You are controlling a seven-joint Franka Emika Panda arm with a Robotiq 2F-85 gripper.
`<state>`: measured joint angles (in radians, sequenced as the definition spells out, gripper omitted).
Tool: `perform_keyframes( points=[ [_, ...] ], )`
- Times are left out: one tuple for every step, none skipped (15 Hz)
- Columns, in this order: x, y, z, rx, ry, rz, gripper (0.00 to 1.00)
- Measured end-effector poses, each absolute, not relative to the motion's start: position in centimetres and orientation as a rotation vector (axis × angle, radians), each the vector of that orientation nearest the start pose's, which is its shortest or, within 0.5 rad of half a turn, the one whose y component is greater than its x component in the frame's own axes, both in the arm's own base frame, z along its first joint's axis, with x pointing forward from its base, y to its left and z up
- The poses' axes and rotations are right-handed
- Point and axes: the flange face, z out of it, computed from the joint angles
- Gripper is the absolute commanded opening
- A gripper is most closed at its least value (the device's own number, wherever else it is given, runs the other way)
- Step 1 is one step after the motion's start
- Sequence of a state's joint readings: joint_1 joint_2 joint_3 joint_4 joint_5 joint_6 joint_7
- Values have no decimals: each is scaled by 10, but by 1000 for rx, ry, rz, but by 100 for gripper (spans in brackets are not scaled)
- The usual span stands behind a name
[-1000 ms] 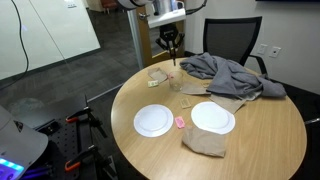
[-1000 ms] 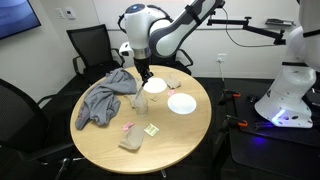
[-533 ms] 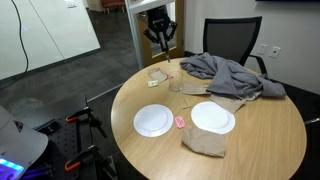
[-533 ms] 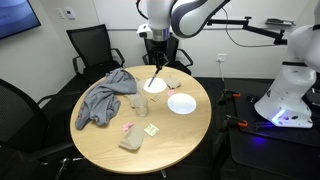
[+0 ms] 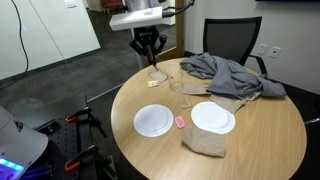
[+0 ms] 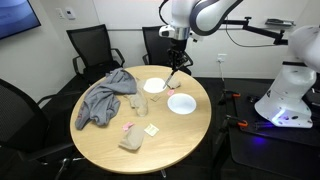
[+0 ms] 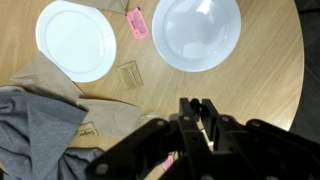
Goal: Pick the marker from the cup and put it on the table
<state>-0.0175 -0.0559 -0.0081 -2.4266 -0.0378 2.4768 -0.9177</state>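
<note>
The pincer (image 5: 149,52) is gripping the thin dark pen-like marker (image 5: 155,68), which is dangling just beneath it; having risen, it is now travelling away from the small clear glass cup (image 5: 175,85), so only lowering onto the round light-wood surface (image 5: 265,135) below is remaining

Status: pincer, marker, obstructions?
Pincer shut on thin dark marker. Marker out of small clear glass cup, above round light-wood table, not yet down. Nearby: white round plates, grey cloth.
</note>
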Motion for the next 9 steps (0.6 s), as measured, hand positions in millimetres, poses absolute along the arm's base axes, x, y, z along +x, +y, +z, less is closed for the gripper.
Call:
perform_keyframes(
  points=[
    [484,-18,331,-2859,-1414,-159,4],
    [479,-23,324,-2848,-1401,-181,4],
    [474,-27,317,-2839,-1390,-199,4],
    [470,-30,311,-2838,-1378,-218,4],
    [466,-32,305,-2847,-1363,-237,4],
    [464,-33,299,-2862,-1354,-261,4],
    [463,-33,293,-2875,-1346,-283,4],
    [462,-33,288,-2887,-1335,-301,4],
    [462,-33,282,-2897,-1317,-312,4]
  ],
)
